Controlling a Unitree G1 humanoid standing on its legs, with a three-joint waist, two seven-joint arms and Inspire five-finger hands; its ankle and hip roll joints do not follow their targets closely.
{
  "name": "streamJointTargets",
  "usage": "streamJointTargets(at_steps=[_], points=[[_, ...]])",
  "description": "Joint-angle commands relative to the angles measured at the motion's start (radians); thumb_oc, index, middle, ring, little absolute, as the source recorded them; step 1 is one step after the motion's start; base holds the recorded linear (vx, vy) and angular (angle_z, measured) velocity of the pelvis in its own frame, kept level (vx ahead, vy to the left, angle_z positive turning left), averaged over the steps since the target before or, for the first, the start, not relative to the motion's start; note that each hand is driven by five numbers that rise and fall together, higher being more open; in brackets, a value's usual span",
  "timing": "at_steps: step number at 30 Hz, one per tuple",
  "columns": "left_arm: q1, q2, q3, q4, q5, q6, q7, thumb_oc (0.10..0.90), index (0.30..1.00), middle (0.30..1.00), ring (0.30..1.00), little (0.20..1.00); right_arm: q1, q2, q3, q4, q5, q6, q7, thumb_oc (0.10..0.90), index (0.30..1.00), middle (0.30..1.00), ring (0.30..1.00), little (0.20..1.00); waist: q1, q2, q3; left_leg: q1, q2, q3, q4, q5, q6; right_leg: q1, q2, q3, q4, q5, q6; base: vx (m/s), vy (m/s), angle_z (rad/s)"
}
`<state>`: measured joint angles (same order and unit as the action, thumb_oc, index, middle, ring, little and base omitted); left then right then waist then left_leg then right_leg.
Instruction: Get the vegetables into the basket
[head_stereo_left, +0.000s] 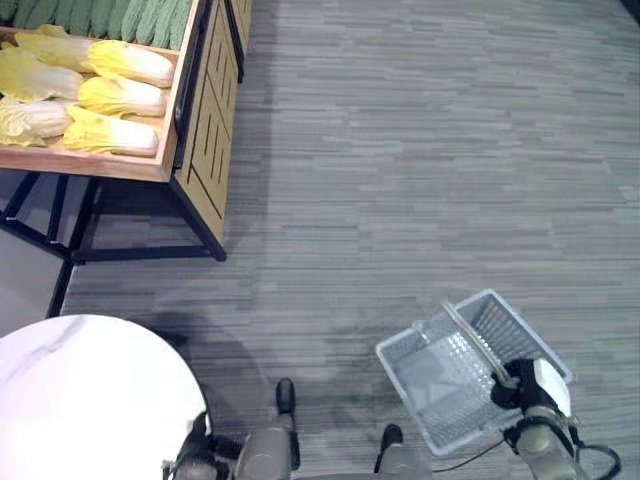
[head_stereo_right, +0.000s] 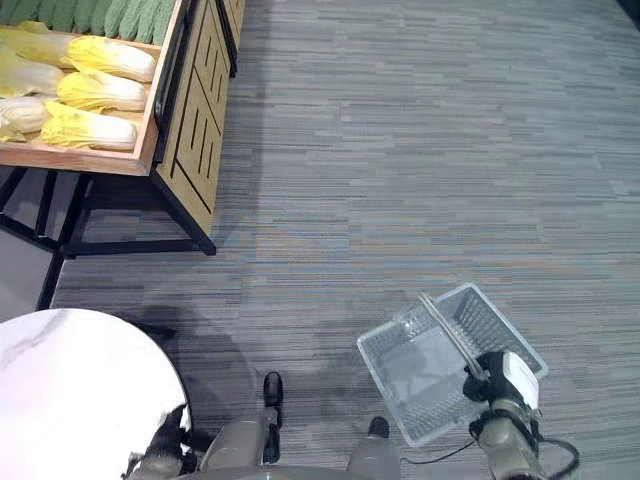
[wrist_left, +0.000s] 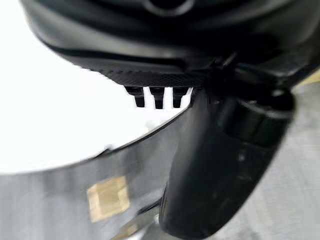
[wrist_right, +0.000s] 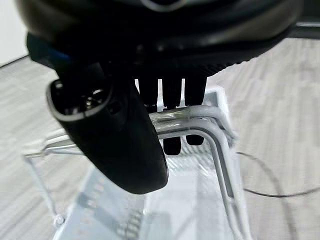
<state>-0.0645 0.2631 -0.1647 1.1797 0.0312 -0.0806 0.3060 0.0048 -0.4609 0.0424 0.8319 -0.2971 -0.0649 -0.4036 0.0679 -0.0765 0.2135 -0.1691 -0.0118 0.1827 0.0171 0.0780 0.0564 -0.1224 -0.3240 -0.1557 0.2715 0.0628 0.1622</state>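
**One basket in hand, cabbages on the stand**

Far left, the wooden produce stand (head_stereo_left: 205, 130) holds yellow napa cabbages (head_stereo_left: 110, 95). The round white desk (head_stereo_left: 80, 400) sits beside the left hand (head_stereo_left: 195, 455), whose fingers are spread open. The right hand (wrist_right: 165, 115) curls its fingers round the handle (wrist_right: 210, 125) of the clear basket (head_stereo_left: 455, 385).

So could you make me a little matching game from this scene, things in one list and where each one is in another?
Things:
1. basket
2. cabbages
3. round white table
4. left hand

Places:
A. in the wooden crate on the stand, far left
B. at the round table's edge, lower left
C. hanging by its handle from the right hand, over the carpet
D. in front of the robot on its left, below the stand

Pairs: 1-C, 2-A, 3-D, 4-B
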Motion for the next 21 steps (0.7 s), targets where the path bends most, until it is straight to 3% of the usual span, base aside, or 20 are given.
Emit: streamJointTargets(at_steps=[1,2,3,4,5,9,12,14,18,21], points=[[0.065,-0.016,0.023,0.038,0.007,0.012,0.023,0.9,1.0,1.0,1.0,1.0,-0.049,-0.108,-0.017,-0.113,0.02,-0.036,-0.081,0.4,0.3,0.3,0.3,0.3,-0.01,0.027,-0.006,-0.039,0.051,-0.021,0.079,-0.075,-0.034,-0.005,0.055,-0.014,0.165,0.1,0.024,0.2,0.207,-0.26],[0.064,-0.014,0.028,0.035,0.003,0.011,0.026,0.9,1.0,1.0,1.0,1.0,-0.046,-0.108,-0.018,-0.123,0.019,-0.037,-0.081,0.4,0.3,0.3,0.3,0.3,-0.022,0.035,0.009,-0.011,0.052,-0.022,0.068,-0.08,-0.033,-0.051,0.072,-0.018,0.168,0.076,0.013,0.39,0.183,-0.28],[0.059,-0.01,0.029,0.038,0.005,0.011,0.023,0.9,1.0,1.0,1.0,1.0,-0.043,-0.111,-0.025,-0.133,0.021,-0.038,-0.081,0.4,0.3,0.3,0.3,0.3,-0.048,0.044,0.03,0.047,0.043,-0.034,0.045,-0.095,-0.039,-0.121,0.092,-0.057,0.083,0.028,0.001,0.33,0.114,-0.18],[0.059,-0.01,0.029,0.038,0.005,0.011,0.023,0.9,1.0,1.0,1.0,1.0,-0.042,-0.111,-0.025,-0.134,0.021,-0.037,-0.081,0.4,0.3,0.3,0.3,0.3,-0.049,0.045,0.033,0.052,0.044,-0.035,0.044,-0.096,-0.04,-0.115,0.093,-0.059,0.082,0.026,0.001,0.45,-0.019,0.02],[0.049,-0.01,0.037,0.05,0.006,0.011,0.021,0.9,1.0,1.0,1.0,1.0,-0.05,-0.111,-0.026,-0.146,0.024,-0.038,-0.086,0.4,0.3,0.3,0.3,0.3,-0.063,0.033,0.044,0.09,0.037,-0.044,0.034,-0.119,-0.057,-0.157,0.088,-0.074,-0.071,0.039,0.013,0.21,-0.073,0.17],[0.042,-0.013,0.043,0.059,0.017,0.012,0.017,0.9,1.0,1.0,1.0,1.0,-0.039,-0.111,-0.032,-0.175,0.015,-0.033,-0.09,0.4,0.3,0.3,0.3,0.3,-0.091,0.026,0.05,0.142,0.041,-0.067,0.032,-0.152,-0.08,-0.188,0.085,-0.032,-0.229,0.11,0.048,0.27,-0.097,0.34],[0.046,-0.019,0.049,0.07,0.023,0.015,0.008,0.9,1.0,1.0,1.0,1.0,-0.022,-0.112,-0.041,-0.176,0.008,-0.03,-0.081,0.4,0.3,0.3,0.3,0.3,-0.106,0.019,0.039,0.188,0.04,-0.096,0.043,-0.188,-0.099,-0.186,0.092,0.007,-0.258,0.143,0.06,0.41,-0.194,0.37],[0.056,-0.028,0.048,0.082,0.034,0.017,0.009,0.9,1.0,1.0,1.0,1.0,-0.019,-0.112,-0.037,-0.166,0.01,-0.033,-0.079,0.4,0.3,0.3,0.3,0.3,-0.108,0.018,0.025,0.213,0.051,-0.104,0.055,-0.203,-0.11,-0.166,0.098,-0.015,-0.263,0.155,0.049,0.3,-0.193,0.4],[0.062,-0.033,0.053,0.103,0.031,0.024,0.009,0.9,1.0,1.0,1.0,1.0,-0.009,-0.132,-0.037,-0.183,0.017,-0.047,-0.073,0.4,0.3,0.3,0.3,0.3,-0.112,0.032,0.003,0.206,0.111,-0.122,0.127,-0.141,-0.161,-0.142,0.145,-0.041,-0.227,0.107,0.01,0.22,-0.256,0.11],[0.056,-0.041,0.037,0.088,0.027,0.022,0.006,0.9,1.0,1.0,1.0,1.0,-0.002,-0.165,-0.052,-0.213,0.031,-0.061,-0.084,0.4,0.3,0.3,0.3,0.3,-0.1,0.034,0.022,0.104,0.138,-0.155,0.363,-0.044,-0.192,-0.096,0.173,-0.065,-0.215,0.055,-0.039,0.19,-0.272,0.23]])
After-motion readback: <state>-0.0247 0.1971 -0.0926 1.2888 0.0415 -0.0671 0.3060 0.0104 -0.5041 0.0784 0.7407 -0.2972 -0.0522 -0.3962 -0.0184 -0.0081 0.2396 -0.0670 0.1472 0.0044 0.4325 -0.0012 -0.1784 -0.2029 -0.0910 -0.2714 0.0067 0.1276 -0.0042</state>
